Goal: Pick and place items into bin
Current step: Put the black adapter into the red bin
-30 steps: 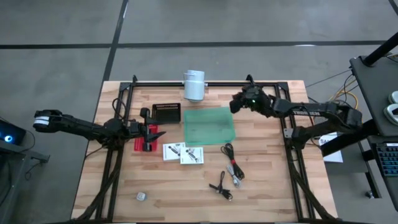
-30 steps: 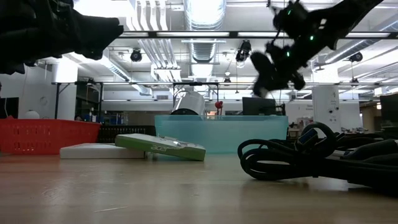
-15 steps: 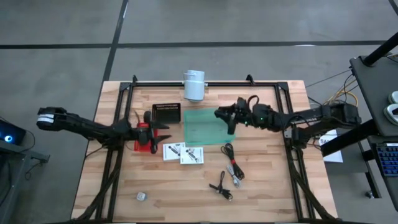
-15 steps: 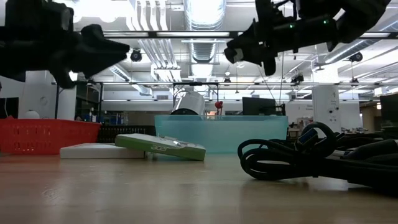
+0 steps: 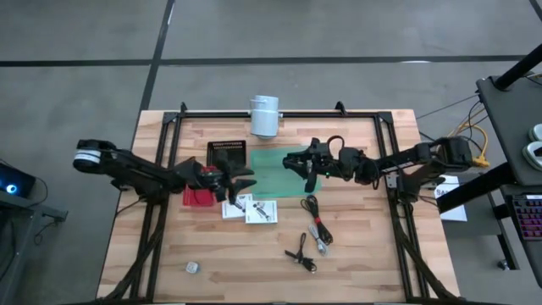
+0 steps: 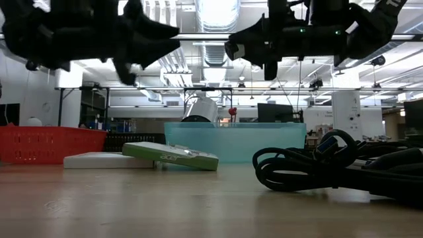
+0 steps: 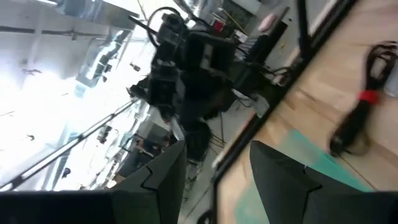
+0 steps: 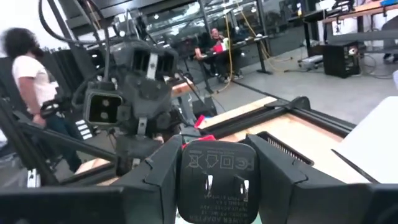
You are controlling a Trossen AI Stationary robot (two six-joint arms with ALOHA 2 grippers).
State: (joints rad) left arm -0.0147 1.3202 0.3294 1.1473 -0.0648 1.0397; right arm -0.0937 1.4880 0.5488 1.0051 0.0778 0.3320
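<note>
Both arms are up over the middle of the wooden worktop (image 5: pixel 356 254). The right end effector (image 5: pixel 298 163) hangs over the green bin (image 5: pixel 273 172), near its middle, and it's clamped on a black plug adapter (image 8: pixel 217 182). The wrist cam shows the adapter squeezed between the two dark fingers (image 8: pixel 158 169), prongs facing the lens.

The left end effector (image 5: pixel 241 180) sits at the bin's 9 o'clock side, over a red basket (image 5: pixel 196 195) and just above the two white cards (image 5: pixel 250 207). Its fingers (image 7: pixel 152 180) are spread apart with nothing between them.

Stuff on the worktop: the cards lie side by side at 6 o'clock from the bin's left corner, the black cables (image 5: pixel 316 224) are at about 5 o'clock from the bin, and the little grey ball (image 5: pixel 192 267) is way off toward 7 o'clock near the front edge. A black tray (image 5: pixel 225 152) and a white cylinder (image 5: pixel 263 115) sit behind.
</note>
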